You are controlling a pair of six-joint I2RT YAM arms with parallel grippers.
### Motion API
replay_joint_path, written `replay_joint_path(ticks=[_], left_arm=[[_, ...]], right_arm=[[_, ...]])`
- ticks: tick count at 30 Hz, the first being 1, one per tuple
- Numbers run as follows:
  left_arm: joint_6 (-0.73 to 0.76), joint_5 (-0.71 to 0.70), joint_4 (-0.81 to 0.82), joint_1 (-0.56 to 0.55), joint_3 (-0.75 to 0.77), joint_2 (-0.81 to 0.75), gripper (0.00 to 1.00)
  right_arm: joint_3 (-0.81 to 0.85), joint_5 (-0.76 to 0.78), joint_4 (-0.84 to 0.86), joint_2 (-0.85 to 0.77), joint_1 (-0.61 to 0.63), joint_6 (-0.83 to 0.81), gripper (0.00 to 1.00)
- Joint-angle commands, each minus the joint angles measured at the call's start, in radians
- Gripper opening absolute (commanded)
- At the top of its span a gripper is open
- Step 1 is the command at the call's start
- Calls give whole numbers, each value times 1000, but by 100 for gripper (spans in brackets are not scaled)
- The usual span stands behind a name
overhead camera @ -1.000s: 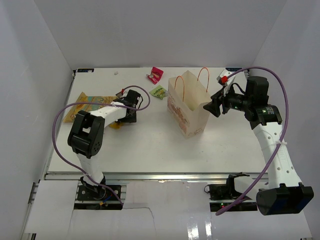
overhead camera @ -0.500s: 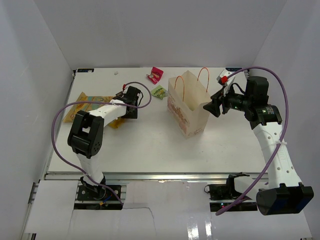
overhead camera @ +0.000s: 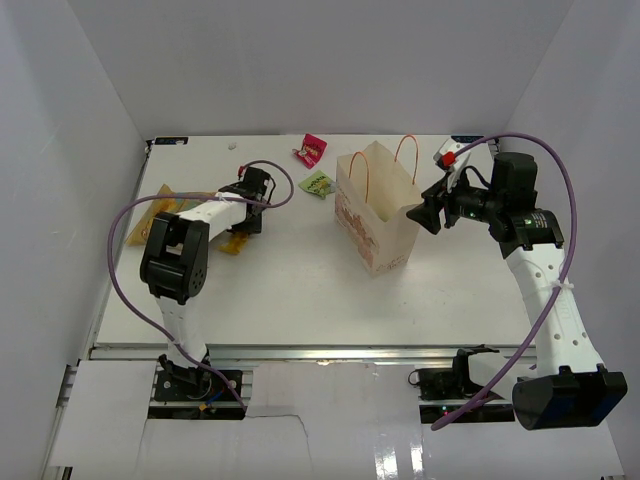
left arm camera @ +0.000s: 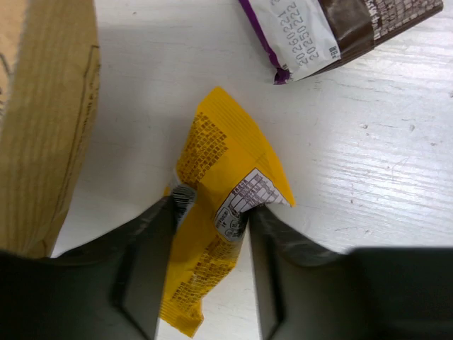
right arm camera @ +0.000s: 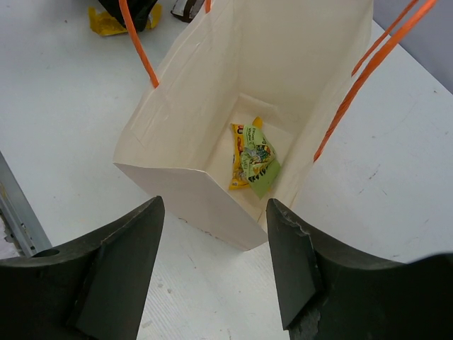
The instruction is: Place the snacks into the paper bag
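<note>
The paper bag (overhead camera: pixel 377 212) stands upright mid-table with orange cord handles. It holds a yellow and a green packet (right arm camera: pixel 253 159). My left gripper (overhead camera: pixel 245 225) is shut on a yellow packet (left arm camera: pixel 219 205), pinched and creased between the fingers just above the table; this packet also shows in the top view (overhead camera: pixel 230 243). A dark brown packet (left arm camera: pixel 354 32) lies just beyond it. The tan pouch (overhead camera: pixel 165 205) lies to its left. A magenta-pink packet (overhead camera: pixel 312 149) and a green packet (overhead camera: pixel 318 183) lie behind the bag's left side. My right gripper (overhead camera: pixel 420 215) is open and empty at the bag's right rim (right arm camera: pixel 212 191).
White walls close in the table on the left, back and right. A small red-and-white part sits on my right gripper. The table's front edge (overhead camera: pixel 320 348) runs just ahead of the arm bases.
My left gripper has moved a little toward the back of the table, and the yellow packet has shifted slightly with it. The right arm and the bag have not moved.
</note>
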Motion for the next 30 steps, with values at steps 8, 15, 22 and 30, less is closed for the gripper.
replay_joint_path(ticks=[8, 15, 22, 30], left_arm=[[-135, 348, 0, -3, -70, -230, 38], [-382, 757, 171, -5, -236, -466, 35], [-713, 1003, 534, -24, -427, -637, 34], [-886, 982, 693, -101, -461, -710, 34]], right_arm=[[79, -146, -58, -6, -7, -90, 66], [149, -398, -212, -6, -3, -256, 66], [122, -274, -109, -6, 212, 10, 63], [123, 48, 65, 64, 538, 373, 61]])
